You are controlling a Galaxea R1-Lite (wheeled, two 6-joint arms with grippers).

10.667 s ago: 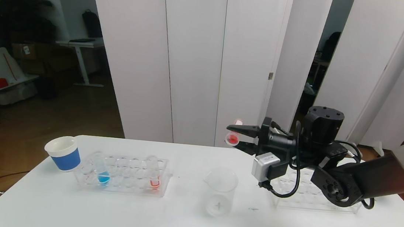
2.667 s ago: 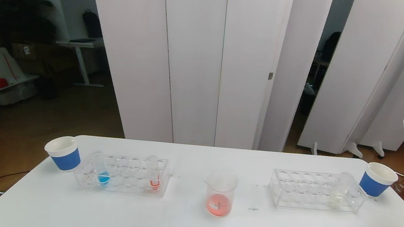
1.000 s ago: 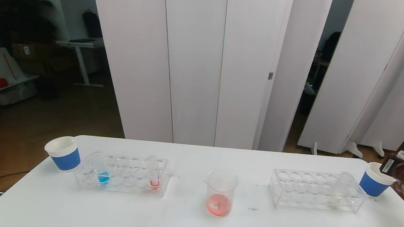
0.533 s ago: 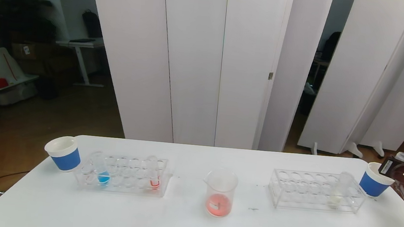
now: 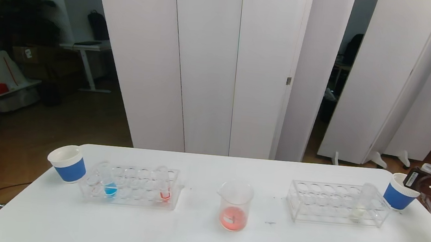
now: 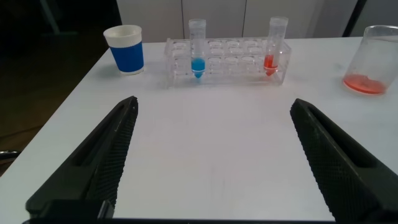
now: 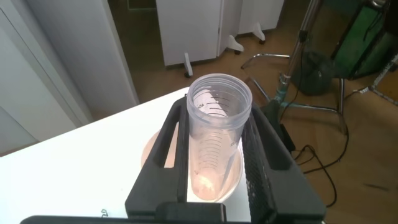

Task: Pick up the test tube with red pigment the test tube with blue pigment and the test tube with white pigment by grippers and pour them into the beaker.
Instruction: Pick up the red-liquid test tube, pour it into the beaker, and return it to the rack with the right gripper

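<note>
My right gripper (image 7: 217, 111) is shut on a clear, emptied test tube (image 7: 216, 134) with a faint pink trace at its bottom. It holds the tube upright over the mouth of the right paper cup (image 7: 151, 149), at the table's far right edge (image 5: 421, 176). The beaker (image 5: 235, 206) at mid-table holds red liquid. The test tube with blue pigment (image 5: 108, 184) and one with red pigment (image 5: 164, 189) stand in the left rack (image 5: 129, 199). The test tube with white pigment (image 5: 361, 204) stands in the right rack (image 5: 326, 204). My left gripper (image 6: 212, 109) is open and low before the left rack.
A blue-sleeved paper cup (image 5: 68, 163) stands left of the left rack, and another (image 5: 398, 192) right of the right rack. The left wrist view shows the blue tube (image 6: 198, 53), the red tube (image 6: 275, 46) and the beaker (image 6: 370, 59) ahead.
Ten seconds ago the right gripper held the red tube tipped above the empty beaker. The beaker now holds red liquid. In the last second the gripper only edged nearer the right cup.
</note>
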